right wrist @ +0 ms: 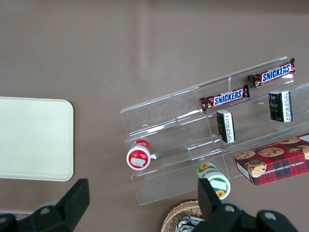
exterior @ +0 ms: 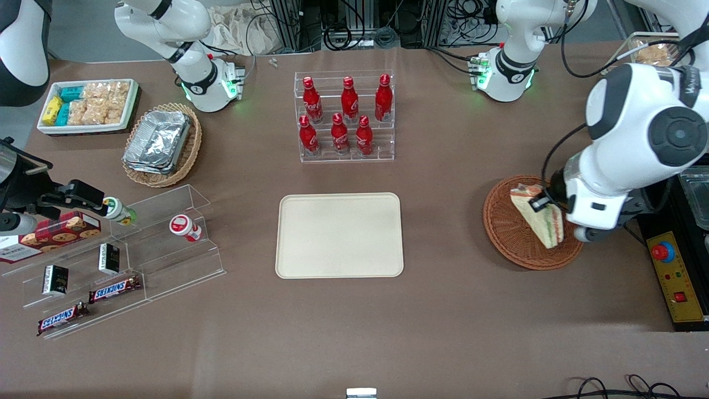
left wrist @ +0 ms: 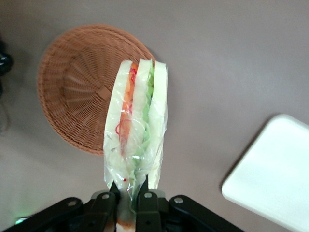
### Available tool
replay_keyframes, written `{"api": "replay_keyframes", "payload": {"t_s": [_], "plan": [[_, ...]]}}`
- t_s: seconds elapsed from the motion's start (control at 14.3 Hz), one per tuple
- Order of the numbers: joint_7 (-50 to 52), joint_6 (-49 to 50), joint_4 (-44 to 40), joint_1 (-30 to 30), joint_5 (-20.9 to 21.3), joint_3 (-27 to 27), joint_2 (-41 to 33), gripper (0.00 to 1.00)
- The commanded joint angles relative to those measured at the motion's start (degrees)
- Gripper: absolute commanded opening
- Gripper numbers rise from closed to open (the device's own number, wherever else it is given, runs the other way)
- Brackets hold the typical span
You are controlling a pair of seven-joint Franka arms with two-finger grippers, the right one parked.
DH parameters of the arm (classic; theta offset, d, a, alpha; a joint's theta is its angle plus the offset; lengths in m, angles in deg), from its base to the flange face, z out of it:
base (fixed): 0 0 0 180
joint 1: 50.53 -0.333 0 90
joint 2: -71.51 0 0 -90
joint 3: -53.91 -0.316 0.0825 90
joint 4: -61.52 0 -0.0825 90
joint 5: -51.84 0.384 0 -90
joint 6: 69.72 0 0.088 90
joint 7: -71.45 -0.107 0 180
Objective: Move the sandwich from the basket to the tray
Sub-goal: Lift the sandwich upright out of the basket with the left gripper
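The sandwich (exterior: pixel 540 220) (left wrist: pixel 137 121), a plastic-wrapped white wedge with green and orange-red filling, hangs lifted above the reddish-brown wicker basket (exterior: pixel 505 228) (left wrist: pixel 72 92). My left gripper (exterior: pixel 544 203) (left wrist: pixel 128 195) is shut on its narrow end, and the black fingers (left wrist: pixel 147 198) pinch the wrap and bread. No other item lies in the basket in the wrist view. The cream tray (exterior: pixel 339 234) (left wrist: pixel 275 179) lies flat at the middle of the table, toward the parked arm's end from the basket, with nothing on it.
A rack of red bottles (exterior: pixel 344 116) stands farther from the front camera than the tray. A tan basket of foil containers (exterior: pixel 162 143), a white snack tub (exterior: pixel 88 105) and a clear shelf of snacks (exterior: pixel 116 260) sit toward the parked arm's end. A yellow control box (exterior: pixel 677 277) is beside the basket.
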Motion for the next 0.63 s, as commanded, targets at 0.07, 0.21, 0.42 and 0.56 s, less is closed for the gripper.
{"api": "replay_keyframes", "payload": {"t_s": [0.07, 0.21, 0.42, 0.56], "plan": [[-2.64, 3.29, -5.44, 4.56, 0.46, 1.04, 4.06, 0.00], [-3.43, 2.59, -5.18, 7.28, 0.55, 1.30, 4.32, 0.00], [-3.52, 1.01, -6.05, 11.50, 0.11, 1.39, 7.56, 0.00], [-3.52, -2.50, -6.49, 14.75, 0.37, 1.39, 9.58, 0.00]]}}
